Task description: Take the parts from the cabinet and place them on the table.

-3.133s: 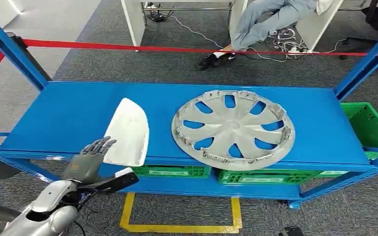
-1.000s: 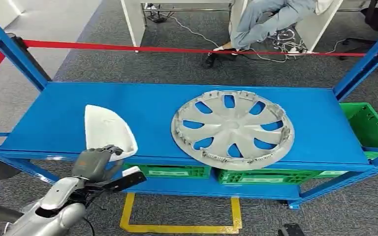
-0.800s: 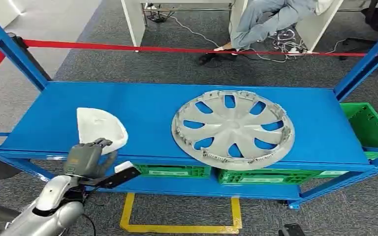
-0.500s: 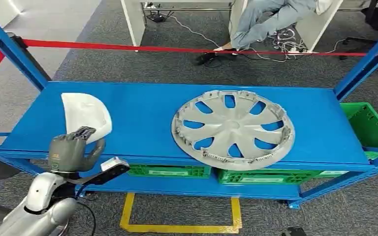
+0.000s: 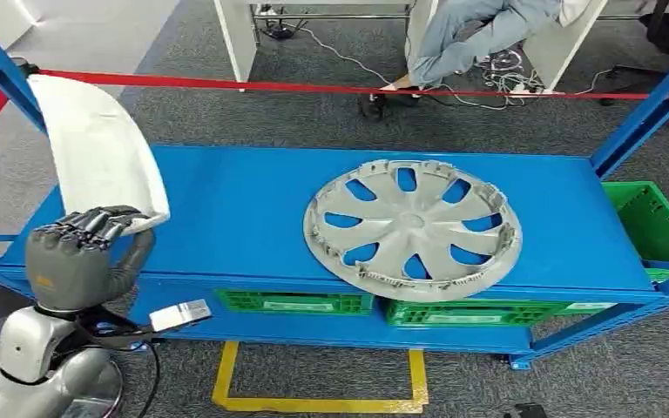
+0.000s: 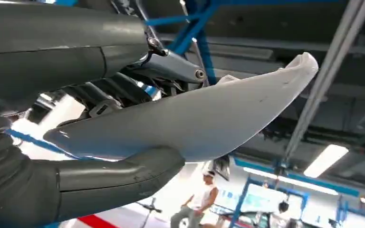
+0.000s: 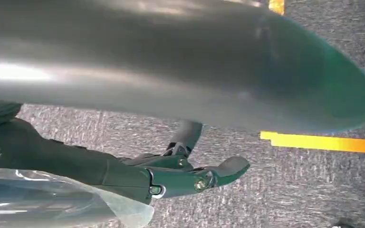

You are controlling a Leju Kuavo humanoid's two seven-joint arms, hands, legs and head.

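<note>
A white curved shell part (image 5: 96, 148) stands tilted upright above the left end of the blue shelf (image 5: 226, 192), off its surface. My left hand (image 5: 78, 252) grips the part's lower edge, fingers curled over it. In the left wrist view the white part (image 6: 195, 118) lies between the thick thumb (image 6: 100, 178) and the dark fingers. A silver wheel cover (image 5: 412, 228) lies flat on the shelf, right of the middle. My right hand (image 7: 195, 178) hangs over grey carpet, fingers stretched out and holding nothing.
Blue uprights (image 5: 13, 78) frame the shelf at both ends. Green crates (image 5: 305, 303) sit on the lower level, and another green crate (image 5: 653, 218) stands at the right. Red tape (image 5: 314, 86) runs behind, with a seated person (image 5: 462, 35) beyond it. Yellow floor marking (image 5: 314, 404) lies in front.
My left hand closed on the white part, drew it left along the shelf's front edge, then lifted and tipped it upright. The wheel cover has not moved.
</note>
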